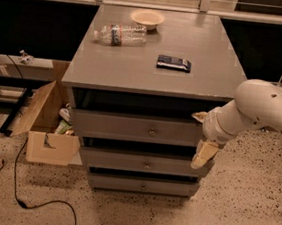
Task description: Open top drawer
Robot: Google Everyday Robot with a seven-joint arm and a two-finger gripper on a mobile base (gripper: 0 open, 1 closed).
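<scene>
Top drawer (124, 126): plain grey front, metallic knob. End effector (201, 141), at that drawer's right end: cream, on a white arm (262, 104). Tabletop (135, 68): uniform grey. Bowl (147, 18): pale beige. Floor (241, 215): speckled beige. Cardboard box (45, 134): tan.

One cam only, set high in front of cabinet (135, 68), tilted down, facing drawer fronts head-on. Mid-range: whole cabinet plus floor (251, 211) in shot. Top drawer (124, 127) just 6 o'clock of frame ctr. Arm enters from 3 o'clock. Gripper (202, 136) approx 3-4 o'clock of ctr, at drawer's right end, jaws apart.
</scene>
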